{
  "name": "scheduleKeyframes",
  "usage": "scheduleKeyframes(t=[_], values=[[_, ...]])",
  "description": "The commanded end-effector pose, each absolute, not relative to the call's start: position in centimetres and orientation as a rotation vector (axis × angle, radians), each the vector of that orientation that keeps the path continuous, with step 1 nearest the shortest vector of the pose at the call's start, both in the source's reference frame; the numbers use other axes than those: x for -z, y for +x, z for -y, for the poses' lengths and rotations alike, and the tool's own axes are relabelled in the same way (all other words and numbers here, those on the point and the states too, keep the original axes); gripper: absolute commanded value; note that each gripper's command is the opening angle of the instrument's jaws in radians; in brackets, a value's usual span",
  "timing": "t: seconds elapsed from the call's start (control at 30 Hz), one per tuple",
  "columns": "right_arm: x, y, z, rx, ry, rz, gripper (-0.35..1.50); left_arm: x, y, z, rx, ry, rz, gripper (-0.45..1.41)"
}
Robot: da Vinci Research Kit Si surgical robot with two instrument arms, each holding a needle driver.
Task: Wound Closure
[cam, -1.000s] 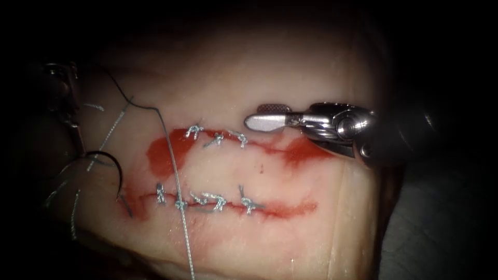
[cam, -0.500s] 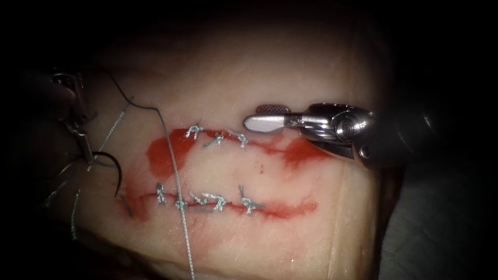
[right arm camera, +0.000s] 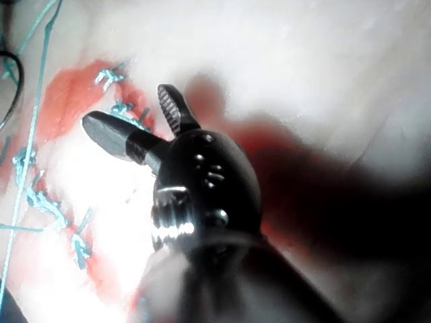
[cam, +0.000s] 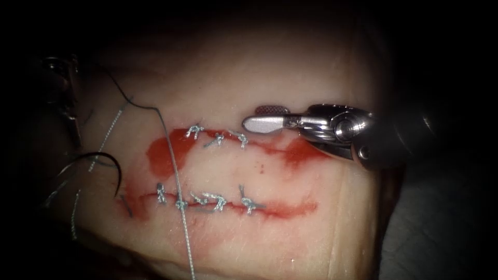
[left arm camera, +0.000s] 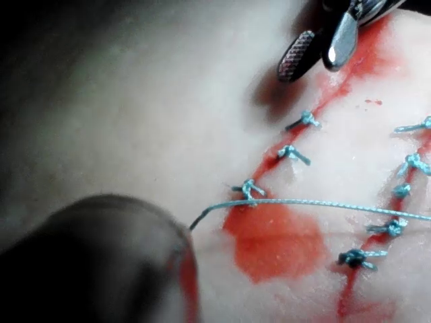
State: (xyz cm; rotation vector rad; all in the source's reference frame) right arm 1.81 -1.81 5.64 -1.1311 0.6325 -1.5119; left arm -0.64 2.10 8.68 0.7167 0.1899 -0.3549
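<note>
A: Looking at the right tool, I see its jaws parted and holding nothing, hovering above the upper cut just right of that cut's three knots. The right wrist view shows the same spread jaws.

B: And the left tool?

A: It sits in the dark at the far left of the endoscope view, above the needle. I cannot tell whether its jaws are parted or clenched, nor whether they grip anything.

B: Where is the needle?

A: Left of the lower cut, a dark curve arching over the tissue, its tip down near the left end of that cut. Whether the tip is in the tissue I cannot tell.

B: Thread?

A: One long thread runs from the upper left, down across both cuts, to the tissue's near edge. Pale loose strands lie at the left. Red fluid pools at the upper cut's left end, seen also in the left wrist view
</note>
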Motion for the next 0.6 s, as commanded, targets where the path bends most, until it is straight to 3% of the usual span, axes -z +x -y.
scheduleKeyframes(t=[0.03, 0.27, 0.43, 0.6], values=[[-5.68, 1.90, 1.82, 1.510, -1.136, -0.634, 1.42, -8.71, -0.69, -2.07, 0.365, 0.734, -0.184, 0.79], [-5.68, 1.91, 1.82, 1.510, -1.135, -0.633, 1.42, -8.68, -0.73, -1.77, 0.413, 0.777, -0.172, 0.78], [-5.67, 1.91, 1.82, 1.509, -1.135, -0.633, 1.42, -8.72, -0.90, -1.83, -0.008, 0.763, 0.046, 0.83], [-5.68, 1.91, 1.83, 1.515, -1.139, -0.629, 1.42, -8.69, -0.99, -1.91, -0.283, 0.700, 0.224, 0.72]])
